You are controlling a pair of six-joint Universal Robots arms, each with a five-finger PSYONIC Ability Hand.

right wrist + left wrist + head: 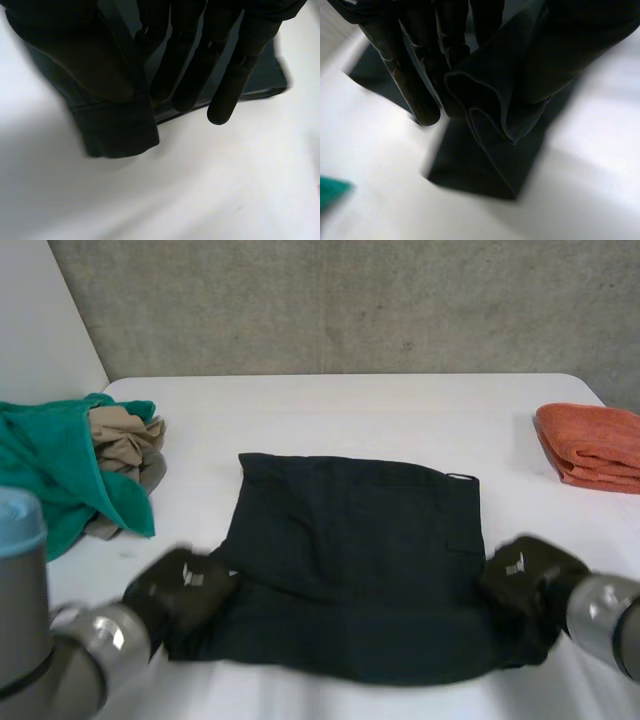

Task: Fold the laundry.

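While the black garment (360, 560) lies spread flat over the middle of the white table (350, 410), its two near corners are taken up, one by each hand. From the head view, the left hand (185, 590) sits at the near left corner and the right hand (525, 580) at the near right corner, though the fingers themselves are hard to read there.

The left wrist view fills that in: a doubled fold of the dark cloth (490, 100) is lifted off the table and held against the long fingers (410, 85), with the rest trailing down to the surface. In the right wrist view, the fingers (235, 85) reach out nearly straight, and a hemmed flap of the garment (115, 130) hangs clamped between them and the thumb side.

Farther out, a green cloth (50, 470) is heaped with a beige one (125, 440) at the table's left, and a folded orange towel (595, 445) rests at its right edge
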